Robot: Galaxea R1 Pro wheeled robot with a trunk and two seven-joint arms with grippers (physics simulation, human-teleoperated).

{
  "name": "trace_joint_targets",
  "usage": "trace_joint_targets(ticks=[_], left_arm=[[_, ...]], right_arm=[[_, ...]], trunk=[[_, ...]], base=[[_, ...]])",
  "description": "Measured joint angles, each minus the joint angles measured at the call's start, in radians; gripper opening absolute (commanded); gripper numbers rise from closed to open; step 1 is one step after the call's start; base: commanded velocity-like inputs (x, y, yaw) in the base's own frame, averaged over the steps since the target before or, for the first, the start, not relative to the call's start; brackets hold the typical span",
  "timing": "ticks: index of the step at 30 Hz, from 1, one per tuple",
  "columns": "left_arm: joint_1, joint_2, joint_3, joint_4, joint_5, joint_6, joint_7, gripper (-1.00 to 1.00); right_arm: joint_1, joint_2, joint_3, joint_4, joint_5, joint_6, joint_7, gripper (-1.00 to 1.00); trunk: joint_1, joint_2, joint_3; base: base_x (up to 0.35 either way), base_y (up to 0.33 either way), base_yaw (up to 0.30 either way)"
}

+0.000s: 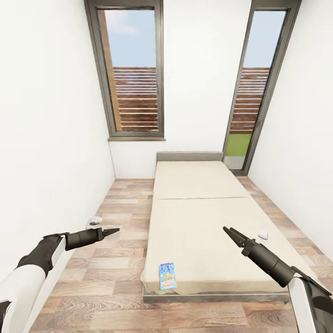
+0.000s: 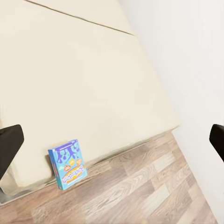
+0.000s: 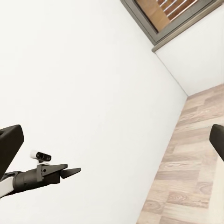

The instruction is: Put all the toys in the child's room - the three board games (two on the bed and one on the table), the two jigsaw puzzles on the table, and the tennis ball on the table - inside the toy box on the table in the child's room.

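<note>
The blue board game (image 1: 167, 275) carries purple and white lettering across the top of its cover and small orange and yellow motifs below, but none of the writing is sharp enough to read. It is a thin flat rectangular box lying face up on the bed (image 1: 203, 217), at the near edge of the cream-beige mattress by its near corner on the left gripper's side. In the head view it sits between the two grippers and nearer the robot than both, closer to the left gripper (image 1: 112, 230) than to the right gripper (image 1: 227, 231). The left wrist view shows the same board game (image 2: 68, 163) at the mattress edge just above the wood-plank floor (image 2: 140, 191), ahead of the left gripper and apart from it.

Both grippers hang in the air holding nothing. In the wrist views each pair of fingers is wide apart. The left gripper is over the floor beside the bed; the right is over the mattress. The small white object (image 1: 263, 235) by the right gripper is its wrist camera.
</note>
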Motion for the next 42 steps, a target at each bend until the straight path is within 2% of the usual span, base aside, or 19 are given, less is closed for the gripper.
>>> trace_joint_targets(ticks=[38, 41, 42], left_arm=[[0.0, 0.0, 0.0, 0.0, 0.0, 0.001, 0.0, 1.0], [0.0, 0.0, 0.001, 0.0, 0.0, 0.001, 0.0, 1.0], [0.0, 0.0, 0.001, 0.0, 0.0, 0.001, 0.0, 1.0]], right_arm=[[-0.001, 0.0, -0.006, 0.037, -0.006, 0.01, -0.019, 1.0], [-0.001, 0.001, -0.006, 0.057, -0.004, 0.009, -0.049, 1.0], [-0.001, 0.0, -0.006, 0.073, -0.003, 0.008, -0.078, 1.0]], trunk=[[0.0, 0.0, 0.0], [0.0, 0.0, 0.0], [0.0, 0.0, 0.0]], base=[[0.0, 0.023, -0.016], [0.0, 0.0, 0.0], [0.0, 0.0, 0.0]])
